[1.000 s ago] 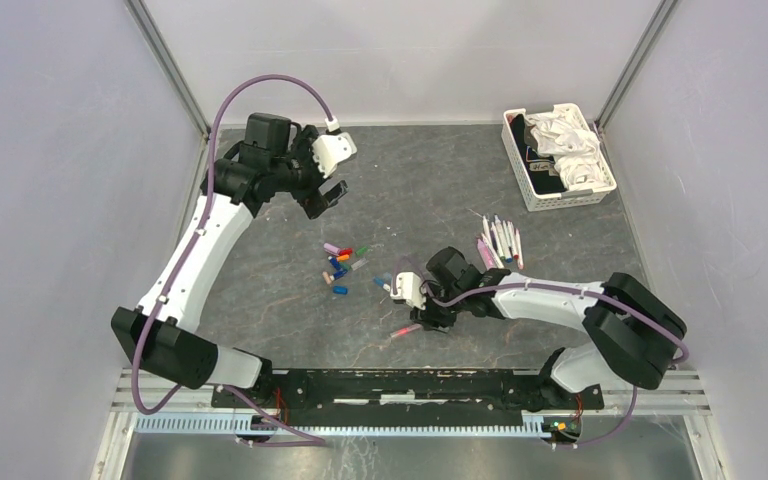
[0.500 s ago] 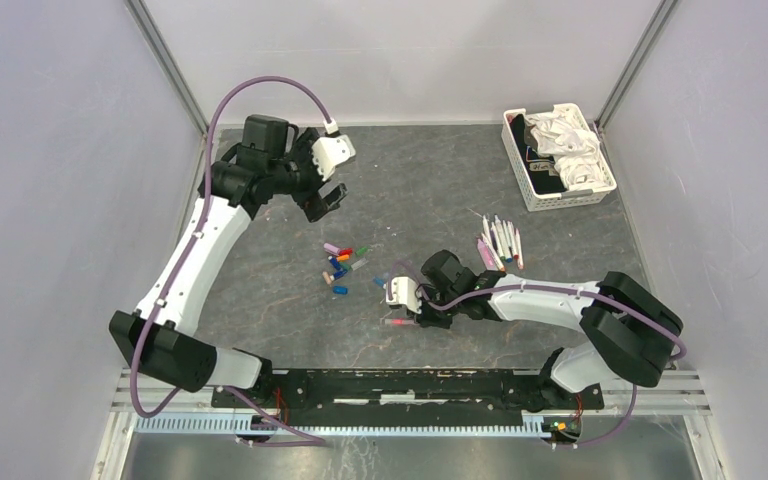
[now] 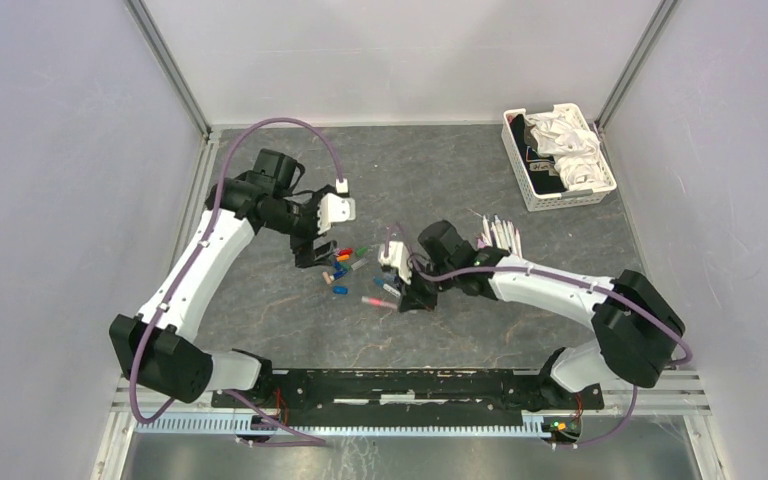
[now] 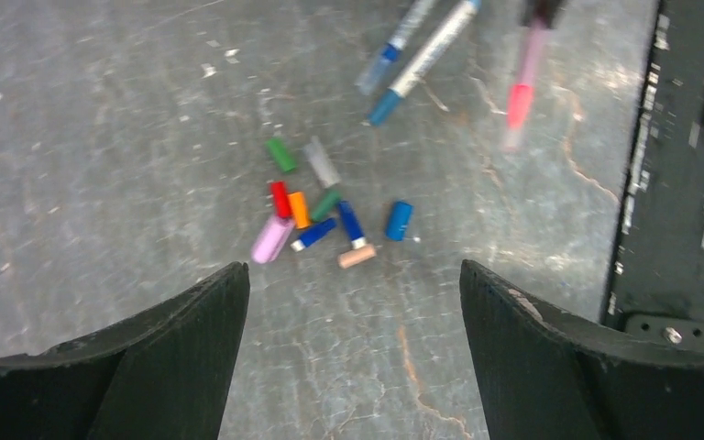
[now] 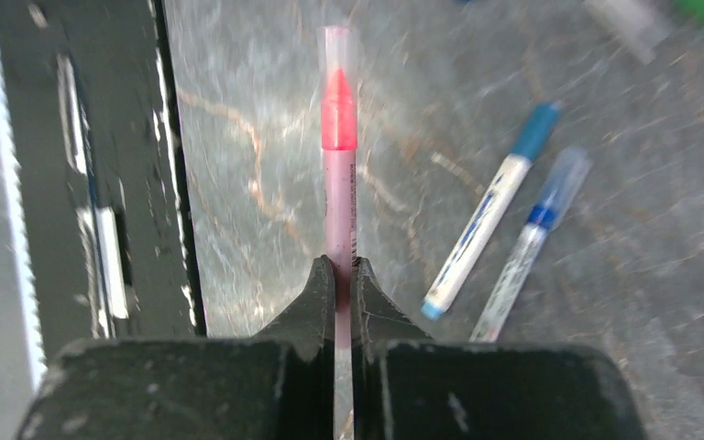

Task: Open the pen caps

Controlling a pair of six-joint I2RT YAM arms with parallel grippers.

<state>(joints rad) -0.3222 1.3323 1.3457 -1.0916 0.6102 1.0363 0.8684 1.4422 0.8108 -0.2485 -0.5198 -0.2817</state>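
There it goes: the right end effector (image 5: pixel 342 270) has just clamped shut on the slim pink pen with the red tip (image 5: pixel 338 183) and carried it off the dark marbled counter (image 3: pixel 440 180) toward the middle. The pen's clear cap (image 5: pixel 336 50) is still on, pointing away from the fingers. Meanwhile the left end effector (image 4: pixel 350 275) has swung down from the far corner, jaws wide and empty, above the heap of loose coloured plastic caps (image 4: pixel 316 215). It looks set up for a two-handed pull, with the left taking the cap end.
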